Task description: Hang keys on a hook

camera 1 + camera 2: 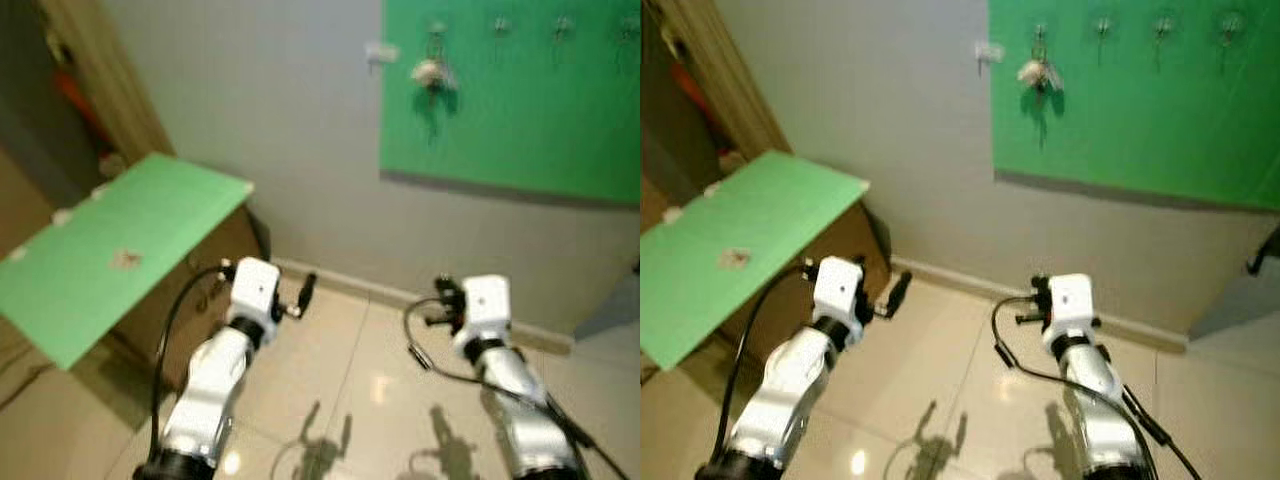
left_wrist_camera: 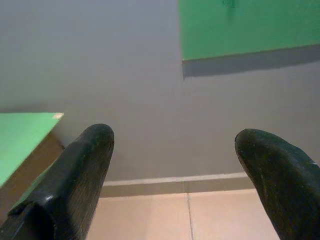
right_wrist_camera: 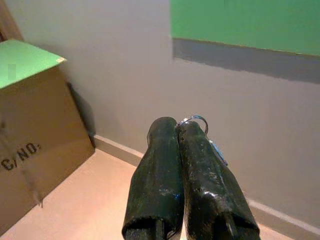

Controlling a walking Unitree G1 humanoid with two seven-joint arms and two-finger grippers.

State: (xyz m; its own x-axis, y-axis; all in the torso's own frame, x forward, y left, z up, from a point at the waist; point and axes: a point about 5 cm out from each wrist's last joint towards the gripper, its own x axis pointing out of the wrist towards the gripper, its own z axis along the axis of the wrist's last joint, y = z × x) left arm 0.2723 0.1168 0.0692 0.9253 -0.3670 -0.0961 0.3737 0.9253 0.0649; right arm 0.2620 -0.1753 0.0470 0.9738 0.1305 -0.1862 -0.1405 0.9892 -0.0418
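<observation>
Our right gripper (image 3: 177, 131) is pressing its jaws together on a key ring (image 3: 195, 120), low before the wall. Our left gripper (image 2: 175, 165) is holding its jaws wide apart. Above, hooks (image 1: 1101, 25) are lining the green board (image 1: 1160, 120).

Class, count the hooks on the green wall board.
4 in a row along the top of the green board: first hook holds keys; second, third, fourth empty. More may lie beyond the frame.

A green-topped cardboard box (image 1: 120, 250) on the tiled floor (image 1: 350, 380) bears a small, blurred object (image 1: 126, 259).
</observation>
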